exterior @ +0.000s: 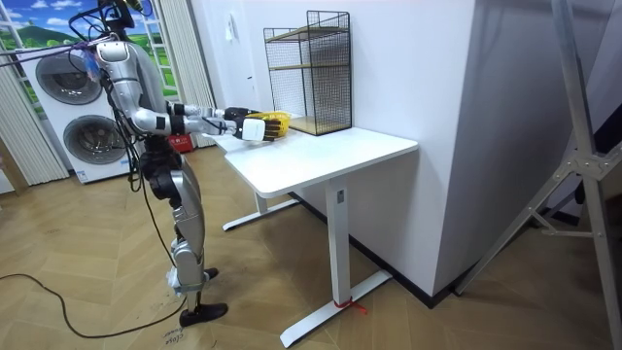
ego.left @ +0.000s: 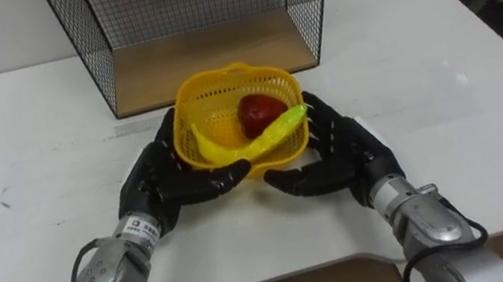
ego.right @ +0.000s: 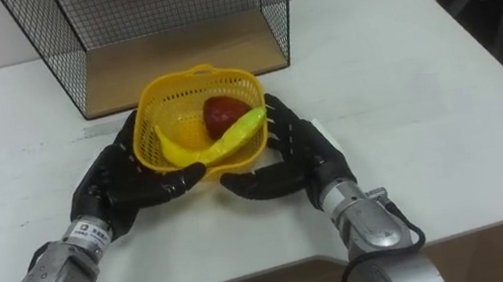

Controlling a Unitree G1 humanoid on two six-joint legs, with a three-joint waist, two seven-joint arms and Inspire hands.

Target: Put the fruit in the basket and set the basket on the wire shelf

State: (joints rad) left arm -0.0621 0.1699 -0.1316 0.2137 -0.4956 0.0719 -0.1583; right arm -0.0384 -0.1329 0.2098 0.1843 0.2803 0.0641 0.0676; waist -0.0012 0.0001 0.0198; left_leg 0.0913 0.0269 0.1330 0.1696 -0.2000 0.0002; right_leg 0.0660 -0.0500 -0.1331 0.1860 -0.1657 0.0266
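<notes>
- The yellow plastic basket [ego.left: 273, 85] sits between the two hands on the white table [ego.left: 441, 60], just in front of the wire shelf [ego.left: 85, 46]
- The fruit is already inside: a banana [ego.left: 266, 137] lies across the front, one end poking over the right rim, with a red apple [ego.left: 259, 111] behind it
- The load looks light, but the thin mesh walls will probably flex if squeezed, so pressure is best kept low, near the stiffer base
- The banana end over the rim could snag or tip out if the basket tilts (a level carry seems wise)
- The left hand [ego.left: 162, 180] cups the basket's left wall, its thumb straight along the lower front edge
- The right hand [ego.left: 344, 152] mirrors it on the right wall, fingers spread along the mesh and the thumb straight under the front
- Both forearms reach straight forward from the table's near edge, palms facing each other
- Whether the base is clear of the tabletop cannot be told
- The shelf's wooden bottom board [ego.left: 209, 62] lies open just behind the basket
</notes>
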